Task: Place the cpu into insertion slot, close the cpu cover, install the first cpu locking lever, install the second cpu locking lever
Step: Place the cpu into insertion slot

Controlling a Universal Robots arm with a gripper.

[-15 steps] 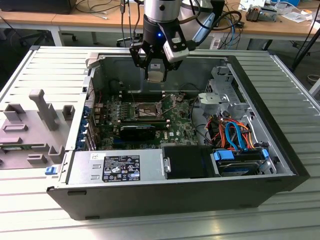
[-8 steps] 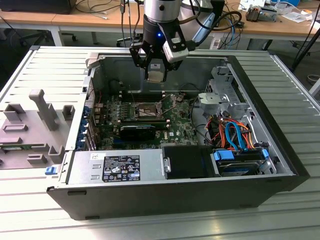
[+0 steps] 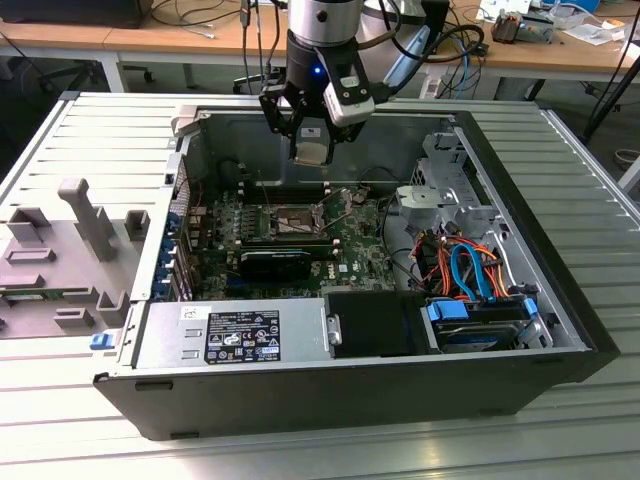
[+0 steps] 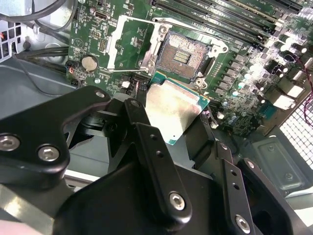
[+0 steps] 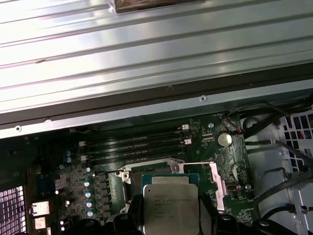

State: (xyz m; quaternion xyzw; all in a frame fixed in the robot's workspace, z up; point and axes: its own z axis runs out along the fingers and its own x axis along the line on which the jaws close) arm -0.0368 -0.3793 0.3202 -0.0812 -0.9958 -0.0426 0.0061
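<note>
tool (image 4: 174, 126) grips cpu (image 4: 173, 104) | above open insertion slot (image 4: 183, 56) | lid print illegible

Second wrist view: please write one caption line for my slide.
Black gripper holds the square silvery cpu near the dark-centred, silver-rimmed insertion slot, whose thin silvery cpu cover frame lies open.

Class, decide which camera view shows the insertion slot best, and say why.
The second wrist view: the insertion slot lies open there, dark centre and silvery rim in plain sight beyond the cpu in the gripper. In the first wrist view the cpu covers most of it. In the exterior view it is small, below the gripper.
</note>
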